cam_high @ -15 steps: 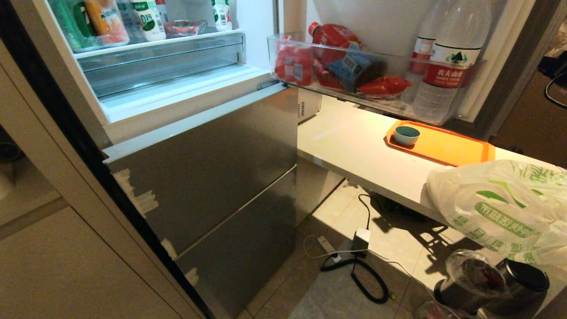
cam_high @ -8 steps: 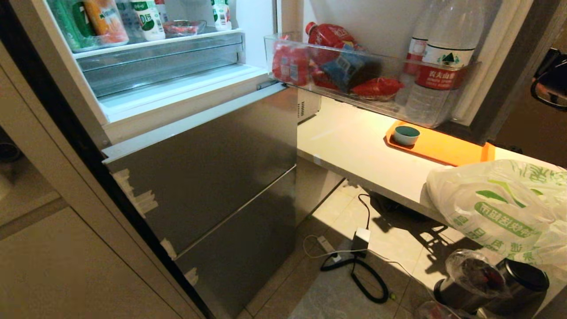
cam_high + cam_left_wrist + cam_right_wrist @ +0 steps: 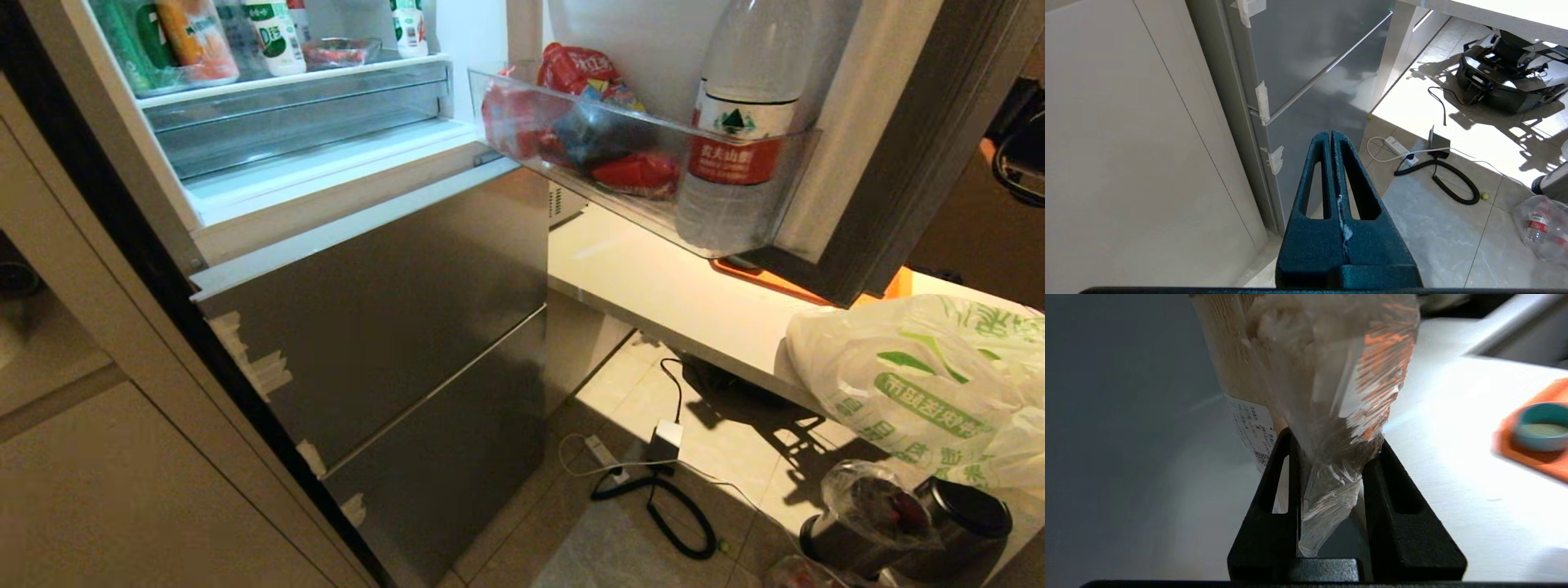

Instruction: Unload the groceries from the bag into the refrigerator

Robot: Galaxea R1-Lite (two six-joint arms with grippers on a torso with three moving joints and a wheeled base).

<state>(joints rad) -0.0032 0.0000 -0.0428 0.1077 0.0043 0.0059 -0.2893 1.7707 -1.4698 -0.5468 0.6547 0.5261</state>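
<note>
The refrigerator (image 3: 367, 310) stands with its upper door (image 3: 890, 147) swung partly open, white shelves showing inside. White bottles with green labels (image 3: 273, 37) stand on the shelf. The white bag (image 3: 922, 384) with green characters lies on the counter at the right. My right gripper (image 3: 1334, 439) is outside the head view. It is shut on a clear plastic pack of pale beige lumps (image 3: 1306, 355) with a white label, held above the counter beside a grey surface. Low by the fridge's lower doors (image 3: 1306, 53), my left gripper (image 3: 1330, 136) is shut and empty.
The door bin (image 3: 620, 114) holds red packs and a water bottle (image 3: 735, 139). An orange tray (image 3: 1543, 457) with a teal bowl (image 3: 1541, 426) sits on the white counter (image 3: 653, 278), mostly hidden behind the door in the head view. Cables (image 3: 653, 482) and dark bins (image 3: 963, 514) lie on the floor.
The upper fridge door has swung leftward and nearer with its bin, now covering most of the orange tray and the bowl. The bag and left gripper stayed put.
</note>
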